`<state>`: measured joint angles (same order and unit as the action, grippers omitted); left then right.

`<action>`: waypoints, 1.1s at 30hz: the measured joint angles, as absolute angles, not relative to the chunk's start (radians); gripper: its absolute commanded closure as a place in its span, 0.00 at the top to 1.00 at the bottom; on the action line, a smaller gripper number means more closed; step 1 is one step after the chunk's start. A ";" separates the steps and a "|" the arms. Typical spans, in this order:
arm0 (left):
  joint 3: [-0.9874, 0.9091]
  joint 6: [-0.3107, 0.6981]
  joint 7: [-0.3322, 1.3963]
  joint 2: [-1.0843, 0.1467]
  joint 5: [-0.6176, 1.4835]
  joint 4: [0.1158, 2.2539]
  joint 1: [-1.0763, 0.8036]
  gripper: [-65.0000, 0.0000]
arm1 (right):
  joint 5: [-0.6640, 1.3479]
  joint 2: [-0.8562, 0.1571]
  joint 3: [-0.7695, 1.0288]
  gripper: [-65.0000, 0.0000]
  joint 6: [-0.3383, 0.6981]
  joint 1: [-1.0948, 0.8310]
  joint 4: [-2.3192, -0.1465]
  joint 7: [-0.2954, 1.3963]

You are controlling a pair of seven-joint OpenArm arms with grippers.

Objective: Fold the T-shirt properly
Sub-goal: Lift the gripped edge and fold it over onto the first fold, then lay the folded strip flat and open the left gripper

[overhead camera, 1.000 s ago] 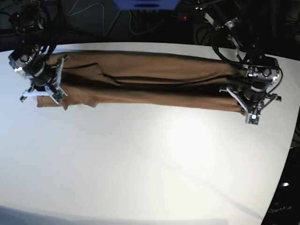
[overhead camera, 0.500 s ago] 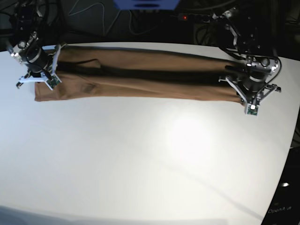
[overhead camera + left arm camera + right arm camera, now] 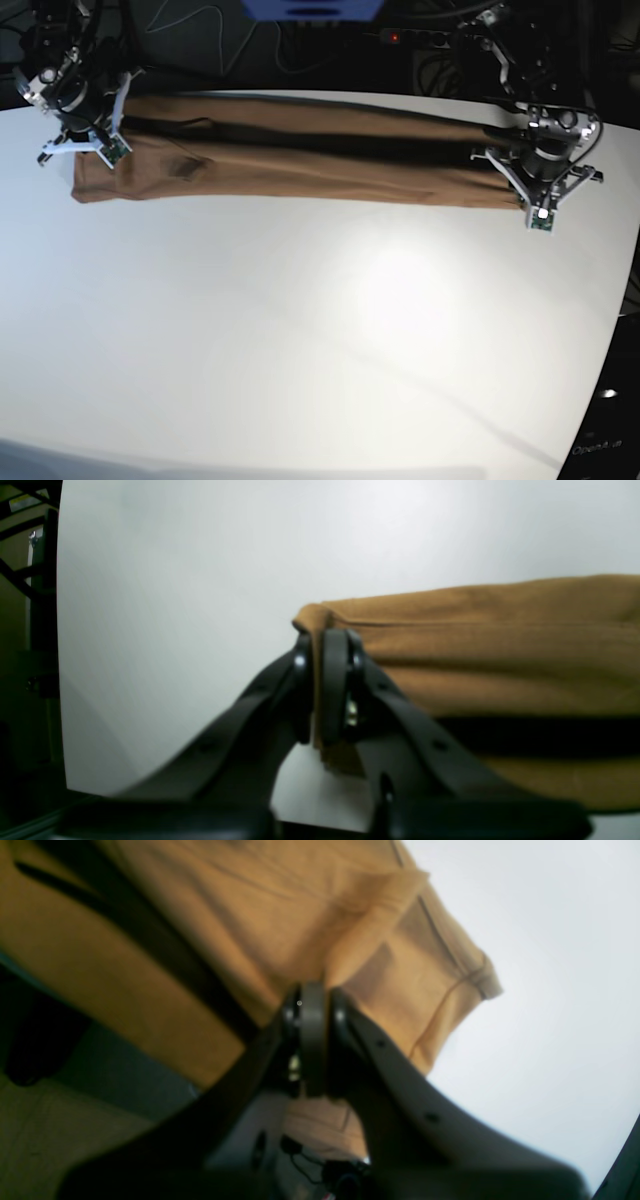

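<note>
The tan-brown T-shirt [image 3: 300, 165] lies stretched in a long, narrow band across the far part of the white table [image 3: 320, 330], with a dark fold line running along it. My left gripper [image 3: 515, 165] is at the band's right end in the base view. In the left wrist view that gripper [image 3: 325, 642] is shut on a corner of the T-shirt [image 3: 500, 620]. My right gripper [image 3: 95, 125] is at the band's left end. In the right wrist view it [image 3: 312, 995] is pinched shut on a fold of the T-shirt [image 3: 240, 905] beside a hemmed sleeve edge.
Dark cables and equipment [image 3: 250, 45] crowd the space behind the table's far edge, with a blue object [image 3: 310, 8] at the top. The table's curved right edge [image 3: 625, 300] falls off to a dark floor.
Both grippers have moved toward the table's far edge, drawing the T-shirt back with them. The cloth now lies straighter and flatter, with fewer wrinkles.
</note>
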<state>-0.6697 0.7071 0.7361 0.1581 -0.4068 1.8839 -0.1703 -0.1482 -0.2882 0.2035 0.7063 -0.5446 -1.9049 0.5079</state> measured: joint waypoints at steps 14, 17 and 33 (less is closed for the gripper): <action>-0.664 0.706 0.730 0.151 -0.408 1.884 -0.217 0.41 | -0.149 -0.288 0.204 0.04 0.706 -0.543 -1.877 0.519; -0.664 0.704 0.730 0.149 -0.408 1.884 -0.216 0.45 | -0.149 -0.288 0.204 0.24 0.706 -0.540 -1.877 0.519; -0.667 0.704 0.730 0.150 -0.408 1.884 -0.217 0.45 | -0.151 -0.294 0.239 0.77 0.706 -0.537 -1.877 0.520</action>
